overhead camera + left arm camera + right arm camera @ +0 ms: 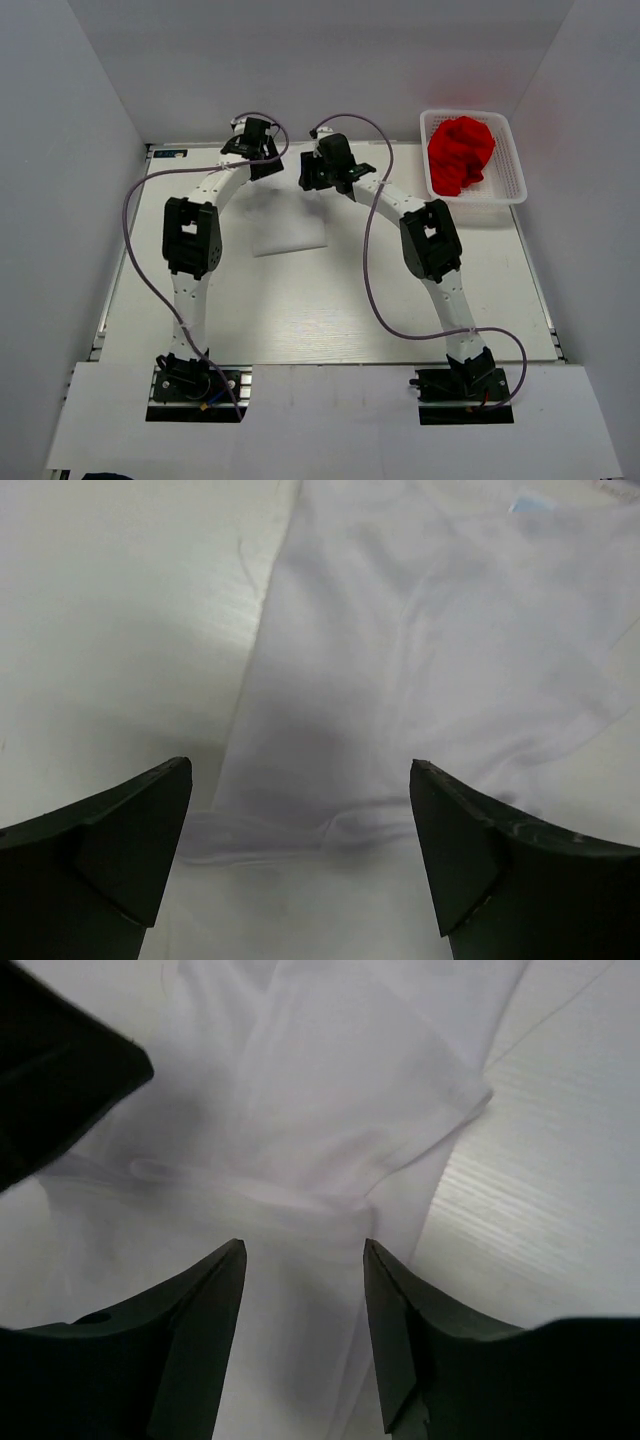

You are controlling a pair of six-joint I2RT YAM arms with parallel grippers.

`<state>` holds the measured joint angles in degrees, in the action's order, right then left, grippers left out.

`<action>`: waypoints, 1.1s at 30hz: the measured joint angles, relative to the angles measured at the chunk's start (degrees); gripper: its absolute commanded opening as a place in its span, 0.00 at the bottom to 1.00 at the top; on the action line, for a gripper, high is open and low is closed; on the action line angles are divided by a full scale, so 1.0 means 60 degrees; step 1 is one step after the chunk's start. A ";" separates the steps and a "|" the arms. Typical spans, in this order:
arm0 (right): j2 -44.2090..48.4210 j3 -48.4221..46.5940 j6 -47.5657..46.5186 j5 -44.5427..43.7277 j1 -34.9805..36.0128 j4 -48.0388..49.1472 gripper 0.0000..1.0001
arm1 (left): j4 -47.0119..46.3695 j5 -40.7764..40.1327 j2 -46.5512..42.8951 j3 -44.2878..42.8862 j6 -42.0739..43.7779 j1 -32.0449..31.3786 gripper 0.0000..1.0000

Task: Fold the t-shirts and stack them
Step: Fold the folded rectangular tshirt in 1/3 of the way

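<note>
Top external has the white t-shirt (290,235) lying flat on the table (300,320), just past centre toward 12 o'clock. The red t-shirt (460,155) is bunched up in the basket (480,197) at about 2 o'clock. Both arms reach to the white one's 12 o'clock end. Which hand would you say is better placed for the fold?

Reply: The right one, I think. Right wrist cam shows the right hand (305,1295) with its fingers apart and nothing in them. Cloth fills the view from 9 o'clock to the middle, with bare table over at 3, and a rumpled hem runs 9 to 3 just ahead of the tips. The left hand (300,825) is spread wider, also empty, and it straddles the shirt's side edge: bare table on its 9 o'clock side, cloth from the middle over to 3. Can't tell if either one is actually touching the fabric.

OP: So in the overhead, the body of the shirt lies toward 6 o'clock from both hands?

Reply: Looks that way, long axis roughly 12 to 6, though white on white makes the outline hard to trace. My guess is the next move is pinching that far edge with both hands and bringing it toward 6. The left one probably wants to slide toward 3 in its own view first, or it only catches a corner. The red one hasn't been started.
</note>
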<state>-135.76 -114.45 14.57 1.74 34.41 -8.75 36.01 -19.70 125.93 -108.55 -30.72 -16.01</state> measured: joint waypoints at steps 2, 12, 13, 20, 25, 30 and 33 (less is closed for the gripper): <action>-0.0022 -0.0160 0.0066 0.0033 -0.0157 0.0160 0.63 | 0.0011 0.0197 0.0739 -0.1213 0.0178 0.0182 1.00; 0.2233 0.3151 -0.0328 0.1304 -0.0175 0.1111 0.65 | -0.0969 0.0393 -0.2856 0.4054 0.0361 0.0648 1.00; 0.2266 0.3235 -0.0444 0.1311 -0.0120 0.1096 0.65 | -0.1151 0.0419 -0.3333 0.4725 0.0353 0.0656 0.99; 0.1224 0.1727 -0.1268 0.1024 0.0004 0.0951 0.64 | -0.2535 0.0718 -0.3319 0.5595 0.0481 0.0823 0.86; 0.0149 0.0586 -0.1581 0.0576 -0.0069 0.0994 0.59 | -0.2823 0.0892 -0.1836 0.4670 0.0550 0.1009 0.83; -0.0758 0.0018 -0.1716 0.0415 -0.0109 0.1020 0.55 | -0.3096 0.1151 -0.1268 0.4510 0.0601 0.1089 0.78; -0.1115 -0.0109 -0.1749 0.0361 -0.0109 0.1158 0.52 | -0.3377 0.1402 -0.1268 0.4513 0.0597 0.1107 0.70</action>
<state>-142.45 -115.11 4.08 3.90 33.76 -1.80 15.75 -11.29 118.32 -81.47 -27.14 -9.37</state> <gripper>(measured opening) 0.536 0.749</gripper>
